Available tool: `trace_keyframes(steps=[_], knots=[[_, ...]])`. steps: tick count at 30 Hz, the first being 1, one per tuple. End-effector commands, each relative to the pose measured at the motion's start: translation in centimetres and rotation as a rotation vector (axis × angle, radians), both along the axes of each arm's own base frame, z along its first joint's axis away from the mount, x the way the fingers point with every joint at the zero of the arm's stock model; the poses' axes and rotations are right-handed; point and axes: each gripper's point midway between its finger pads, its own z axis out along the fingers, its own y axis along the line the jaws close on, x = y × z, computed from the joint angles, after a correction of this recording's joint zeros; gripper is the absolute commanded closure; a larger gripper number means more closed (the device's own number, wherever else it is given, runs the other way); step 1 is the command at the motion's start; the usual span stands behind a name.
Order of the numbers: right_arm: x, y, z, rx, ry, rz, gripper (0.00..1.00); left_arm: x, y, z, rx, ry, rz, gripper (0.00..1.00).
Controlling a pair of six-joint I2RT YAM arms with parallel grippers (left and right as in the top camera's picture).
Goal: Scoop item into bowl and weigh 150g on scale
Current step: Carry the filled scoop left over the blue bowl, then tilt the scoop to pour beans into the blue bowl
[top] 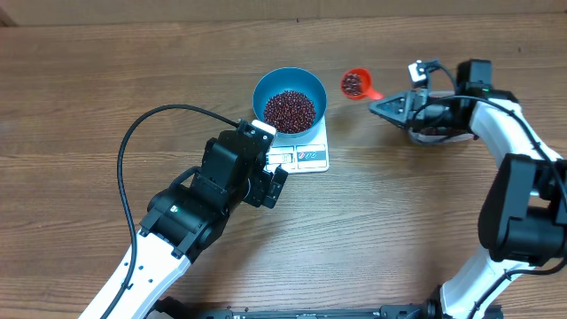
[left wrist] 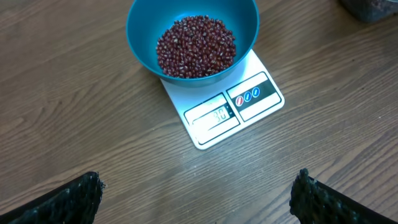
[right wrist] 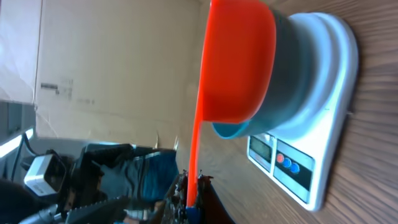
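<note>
Overhead, my two grippers stand either side of the loaded scale.

The blue bowl [top: 290, 80] sits on the white scale [top: 307, 158], with the beans [top: 290, 111] heaped in its middle. My right gripper [top: 379, 103] is clamped on the handle of the red scoop [top: 355, 84]. The scoop hangs just beside the bowl, clear of its rim, and seems to carry a few more beans. My left gripper [left wrist: 196, 204] is spread wide and grasps nothing, high over the table near the scale's display edge.
</note>
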Motion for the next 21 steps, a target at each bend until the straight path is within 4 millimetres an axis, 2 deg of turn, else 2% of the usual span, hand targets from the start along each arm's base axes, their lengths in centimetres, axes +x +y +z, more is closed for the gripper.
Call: trace_keyframes(steps=[1, 6, 9, 17, 21], knots=[[0.1, 2.1, 0.7, 0.041, 0.042, 0.039, 0.96, 0.2, 0.2, -0.1, 0.004, -0.002, 0.012, 0.01], [0.3, 4.8, 1.2, 0.040, -0.011, 0.095, 0.96, 0.2, 0.2, -0.1, 0.004, -0.002, 0.012, 0.00], [0.4, 6.4, 0.9, 0.005, -0.043, 0.115, 0.96, 0.2, 0.2, -0.1, 0.004, -0.002, 0.012, 0.01], [1.0, 9.9, -2.6, -0.233, -0.120, 0.097, 0.96, 0.2, 0.2, -0.1, 0.004, -0.002, 0.012, 0.00], [1.1, 11.2, -3.4, -0.305, -0.173, 0.100, 0.96, 0.2, 0.2, -0.1, 0.004, -0.002, 0.012, 0.00]])
